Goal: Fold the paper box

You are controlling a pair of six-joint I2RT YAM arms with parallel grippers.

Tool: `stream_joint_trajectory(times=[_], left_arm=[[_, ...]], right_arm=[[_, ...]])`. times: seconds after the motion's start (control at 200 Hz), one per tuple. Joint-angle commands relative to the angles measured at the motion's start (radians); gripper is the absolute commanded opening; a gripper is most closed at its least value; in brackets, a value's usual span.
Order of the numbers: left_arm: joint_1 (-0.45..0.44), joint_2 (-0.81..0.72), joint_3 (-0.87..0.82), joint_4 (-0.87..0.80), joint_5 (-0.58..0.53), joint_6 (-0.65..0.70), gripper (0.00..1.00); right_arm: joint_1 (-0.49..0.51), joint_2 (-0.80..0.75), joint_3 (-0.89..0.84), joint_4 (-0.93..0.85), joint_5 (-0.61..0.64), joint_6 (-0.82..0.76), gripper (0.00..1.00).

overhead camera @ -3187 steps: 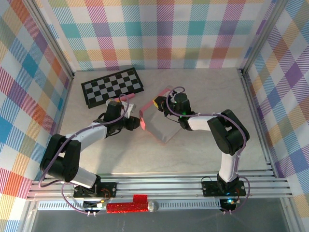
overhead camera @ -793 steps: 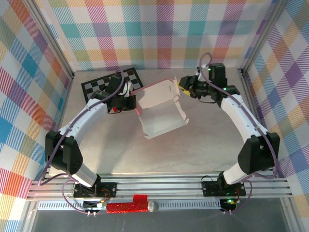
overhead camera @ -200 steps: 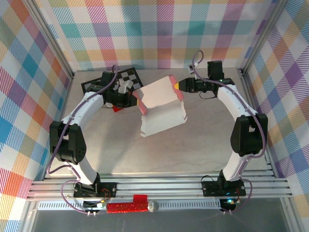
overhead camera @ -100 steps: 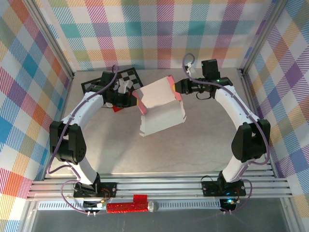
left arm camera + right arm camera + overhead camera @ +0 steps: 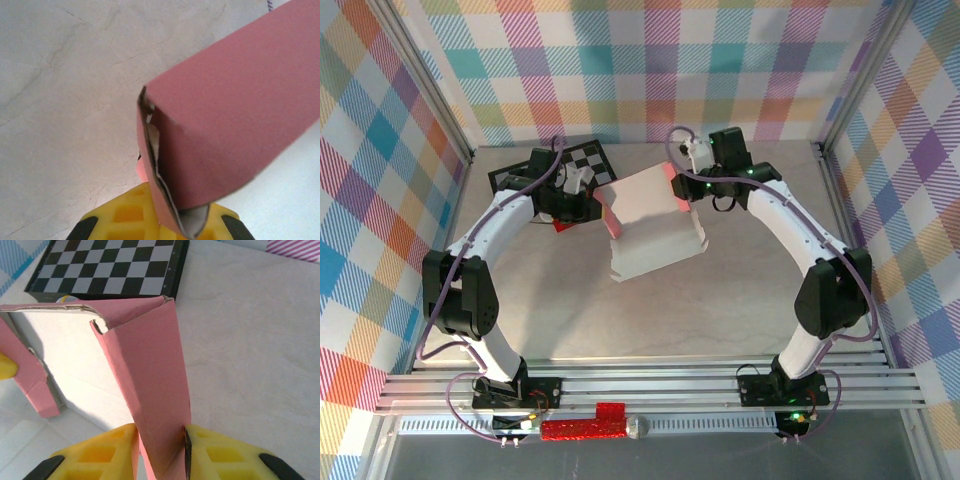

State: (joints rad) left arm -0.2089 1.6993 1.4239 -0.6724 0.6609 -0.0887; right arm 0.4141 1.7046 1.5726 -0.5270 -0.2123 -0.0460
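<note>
Around the workspace stand plaid-patterned walls (image 5: 650, 60), close on three sides, so we judge there is little room for wide swings at the back. Beneath them the pale, marbled bench (image 5: 750, 300) looks smooth and hard, and we expect thin card to slide on it rather than stay put. Toward the back middle of that bench sits the paper box (image 5: 655, 225), half formed: its front panel appears to rest on the surface while the rear panel and side flaps stand raised. We judge it light, springy along its creases and easy to dent or tear, so it is best taken by a flap edge close to a crease, never across an unsupported panel. Just behind its left corner lies the checkered board (image 5: 520, 180), partly under the left arm (image 5: 490, 235). Our right end effector (image 5: 161, 447) is part open around the pink flap at the box's right rear corner, the card between both yellow fingers (image 5: 100, 452) but not pinched. Our left end effector (image 5: 172, 222) is closed on the doubled edge of the left side wall, card layers showing in the pinch.
</note>
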Motion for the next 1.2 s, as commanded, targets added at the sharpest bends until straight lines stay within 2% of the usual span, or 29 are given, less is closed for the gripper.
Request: stream_joint_trajectory(times=[0.0,0.155,0.255,0.37,0.585,0.705,0.8,1.03,1.195], left_arm=[[-0.009,-0.001,0.023,0.011,0.045,-0.003,0.00],[-0.015,0.000,0.025,0.007,0.039,0.000,0.00],[-0.017,-0.002,0.024,0.005,0.037,0.001,0.00],[-0.017,-0.002,0.025,0.004,0.034,0.001,0.00],[-0.017,-0.002,0.021,0.002,0.029,-0.002,0.00],[-0.017,-0.001,0.023,-0.001,0.025,-0.005,0.00],[-0.017,-0.001,0.024,0.000,0.025,-0.006,0.00],[-0.020,0.007,0.034,-0.001,0.026,-0.009,0.00],[-0.026,0.007,0.037,-0.003,0.022,-0.009,0.00]], right_arm=[[0.033,0.014,0.036,-0.037,0.086,-0.007,0.27],[0.047,0.040,0.063,-0.057,0.166,0.019,0.27],[0.050,0.046,0.069,-0.061,0.161,0.037,0.30],[0.049,0.045,0.070,-0.061,0.140,0.044,0.30],[0.036,0.043,0.084,-0.093,0.053,0.051,0.33],[-0.004,0.038,0.083,-0.102,-0.087,0.083,0.38],[-0.024,0.047,0.091,-0.119,-0.137,0.090,0.40],[-0.022,0.079,0.109,-0.136,-0.135,0.094,0.41],[-0.001,0.105,0.138,-0.153,-0.045,0.085,0.35]])
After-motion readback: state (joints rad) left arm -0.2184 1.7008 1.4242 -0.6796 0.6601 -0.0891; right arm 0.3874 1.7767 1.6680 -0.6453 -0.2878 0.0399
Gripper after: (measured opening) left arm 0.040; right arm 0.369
